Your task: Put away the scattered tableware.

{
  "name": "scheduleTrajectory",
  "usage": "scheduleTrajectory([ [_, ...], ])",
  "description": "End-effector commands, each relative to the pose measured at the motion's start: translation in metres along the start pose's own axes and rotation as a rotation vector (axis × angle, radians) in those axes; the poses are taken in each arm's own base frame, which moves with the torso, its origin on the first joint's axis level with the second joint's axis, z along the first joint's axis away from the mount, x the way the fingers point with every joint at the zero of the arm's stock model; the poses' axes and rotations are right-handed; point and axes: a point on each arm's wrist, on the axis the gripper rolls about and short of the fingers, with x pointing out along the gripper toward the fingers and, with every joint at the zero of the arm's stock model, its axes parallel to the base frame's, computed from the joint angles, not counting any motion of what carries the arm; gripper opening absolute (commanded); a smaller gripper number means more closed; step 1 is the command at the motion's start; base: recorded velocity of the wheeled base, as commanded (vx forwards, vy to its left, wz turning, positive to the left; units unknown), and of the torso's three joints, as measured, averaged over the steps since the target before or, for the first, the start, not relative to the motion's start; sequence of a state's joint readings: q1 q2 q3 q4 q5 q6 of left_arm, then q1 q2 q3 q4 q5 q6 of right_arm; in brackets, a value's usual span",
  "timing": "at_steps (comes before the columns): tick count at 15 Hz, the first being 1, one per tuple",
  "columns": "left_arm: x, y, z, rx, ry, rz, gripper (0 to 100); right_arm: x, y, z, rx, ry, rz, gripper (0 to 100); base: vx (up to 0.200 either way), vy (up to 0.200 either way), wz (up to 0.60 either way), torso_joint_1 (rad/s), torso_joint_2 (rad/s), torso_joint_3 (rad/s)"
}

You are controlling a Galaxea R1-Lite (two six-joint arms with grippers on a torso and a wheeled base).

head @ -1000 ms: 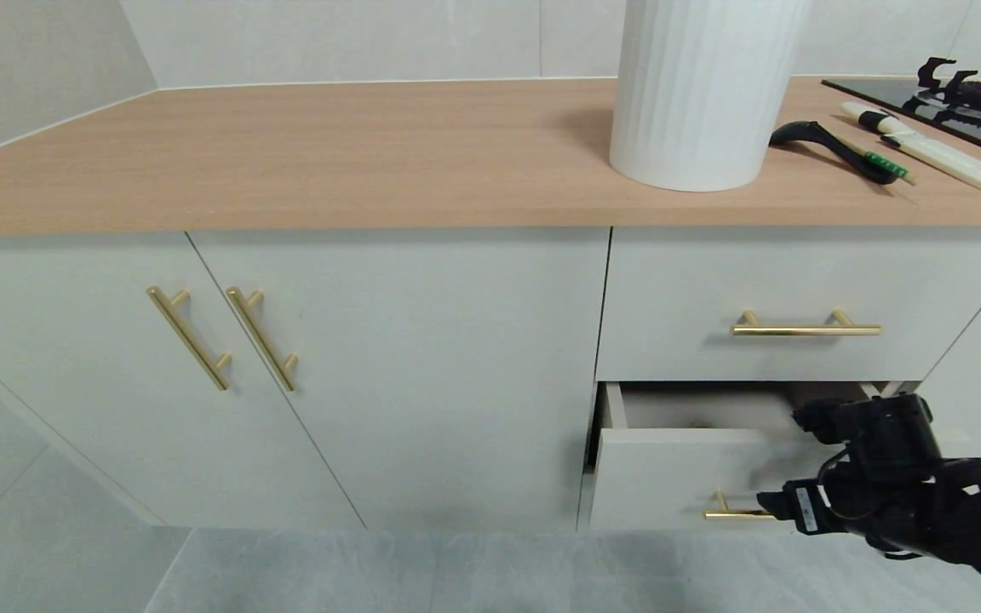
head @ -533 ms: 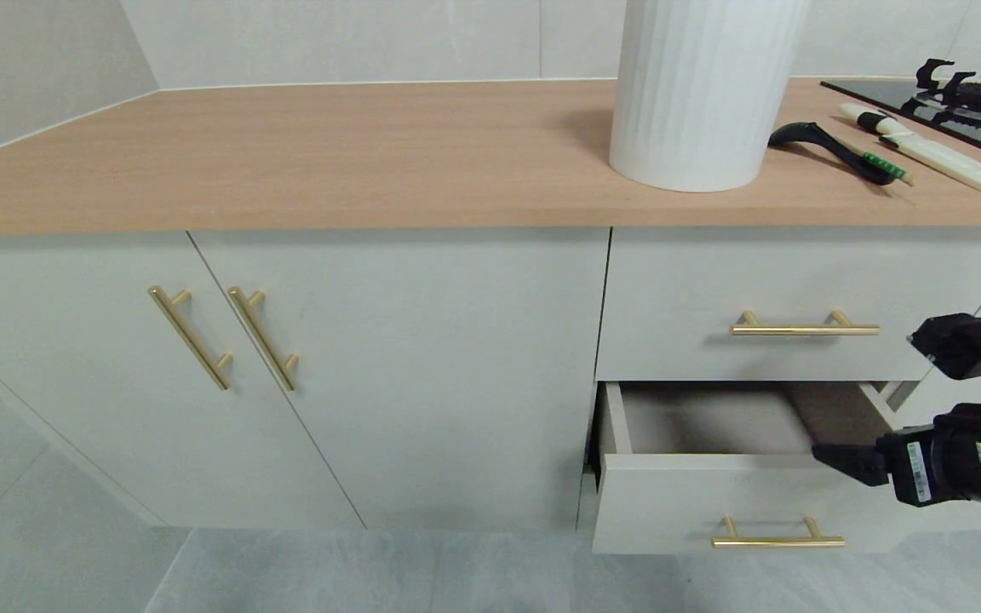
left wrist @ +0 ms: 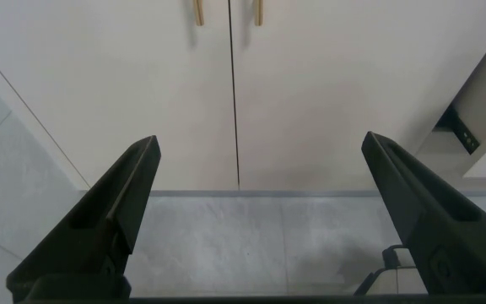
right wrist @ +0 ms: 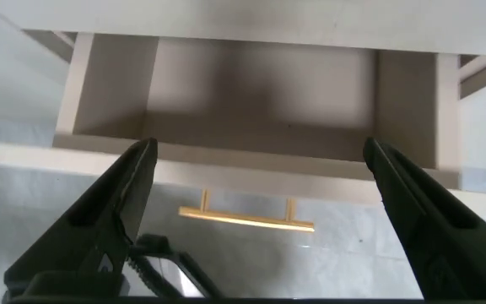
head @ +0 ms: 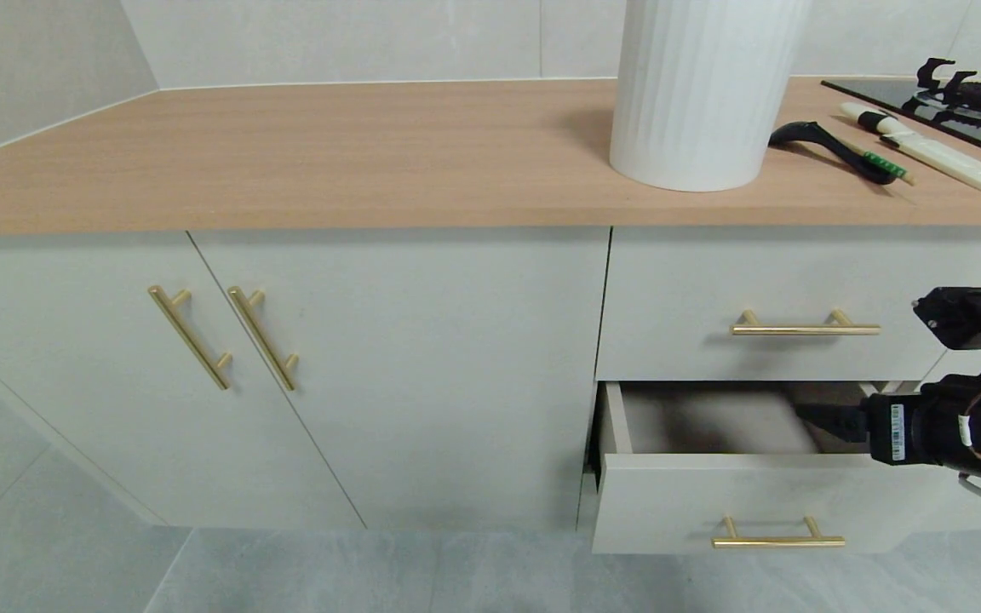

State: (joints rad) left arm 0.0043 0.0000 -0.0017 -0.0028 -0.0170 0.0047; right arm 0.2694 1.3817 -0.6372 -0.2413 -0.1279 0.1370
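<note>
The lower drawer (head: 712,494) stands pulled out at about 4 o'clock in the head view, under a closed upper drawer (head: 763,289). Its pale floor and darker inner walls show in the right wrist view, with its gold handle (head: 777,538) on the front panel.

The right gripper (head: 861,362) hangs at the drawer's 3 o'clock side, above its open mouth. Its fingers (right wrist: 108,219) are spread wide and grasp nothing. The left gripper (left wrist: 260,142) faces the two cabinet doors (left wrist: 234,84) low near the floor, and its fingers are likewise released.

The tableware lies on the counter (head: 329,153) at about 2 o'clock: a black ladle (head: 831,146), a thin stick with a green band (head: 885,163) touching the ladle's bowl end, and a white knife (head: 933,153) just beside them. A tall white ribbed container (head: 699,94) stands at the ladle's 9 o'clock; its inside cannot be seen. A black stove (head: 967,98) sits at the knife's 1 o'clock.
</note>
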Motion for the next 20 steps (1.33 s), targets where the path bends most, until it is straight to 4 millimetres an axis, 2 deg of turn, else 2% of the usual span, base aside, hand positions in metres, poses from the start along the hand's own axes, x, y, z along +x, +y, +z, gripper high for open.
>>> scheduleTrajectory([
  [1, 0.0, 0.0, 0.0, 0.0, 0.001, 0.0, 100, 0.015, 0.001, -0.006, 0.006, 0.041, -0.013, 100, 0.0, 0.0, 0.0, 0.0, 0.0, 0.0],
  [5, 0.0, 0.0, 0.0, 0.0, 0.0, 0.0, 100, 0.044, 0.002, -0.02, 0.005, 0.015, -0.076, 100, 0.0, 0.0, 0.0, 0.0, 0.0, 0.0],
  [12, 0.0, 0.0, 0.0, 0.0, 0.001, 0.0, 100, 0.081, 0.01, -0.048, -0.02, 0.075, -0.087, 100, 0.0, 0.0, 0.0, 0.0, 0.0, 0.0],
  [20, 0.0, 0.0, 0.0, 0.0, 0.001, 0.0, 100, 0.078, 0.009, -0.052, -0.027, 0.079, -0.081, 100, 0.0, 0.0, 0.0, 0.0, 0.0, 0.0],
])
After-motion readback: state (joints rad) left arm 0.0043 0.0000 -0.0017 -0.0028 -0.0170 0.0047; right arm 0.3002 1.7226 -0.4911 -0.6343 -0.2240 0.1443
